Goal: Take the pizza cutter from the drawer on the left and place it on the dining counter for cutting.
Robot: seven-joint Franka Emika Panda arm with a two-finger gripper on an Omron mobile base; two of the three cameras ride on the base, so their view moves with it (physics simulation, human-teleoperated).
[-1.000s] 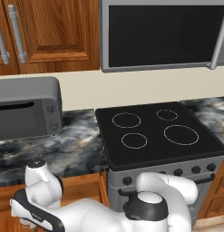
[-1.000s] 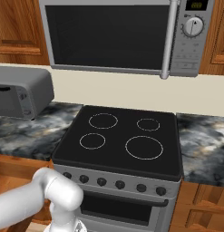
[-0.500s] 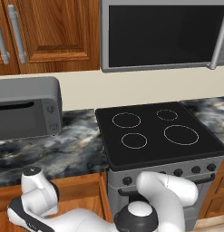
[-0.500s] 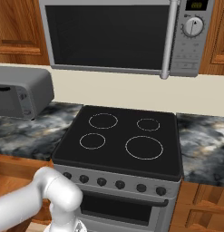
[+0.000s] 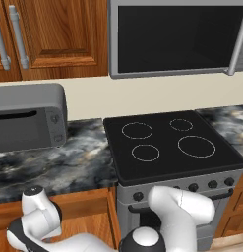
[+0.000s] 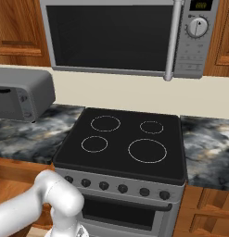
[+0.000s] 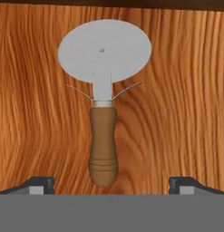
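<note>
The pizza cutter (image 7: 103,104) lies flat on the plain wood floor of the drawer (image 7: 186,90), with its pale round wheel towards the top of the hand view and its brown handle pointing down at me. My gripper (image 7: 112,184) hangs open right above the handle's end. One of the dark fingertips (image 7: 41,184) stands well clear of the handle on each side, and nothing is held. In the left base view the drawer (image 5: 88,224) stands pulled out under the worktop, and my arm bends down into it. The dining counter is out of view.
A black stove (image 5: 167,142) sits to the right of the drawer. A grey toaster oven (image 5: 27,115) stands on the marbled worktop (image 5: 69,162). A microwave (image 6: 116,37) and wooden wall cabinets (image 5: 54,34) hang above.
My arm has sunk a little lower towards the drawer, with its elbow dropping in the left base view. The jaws have stayed wide apart.
</note>
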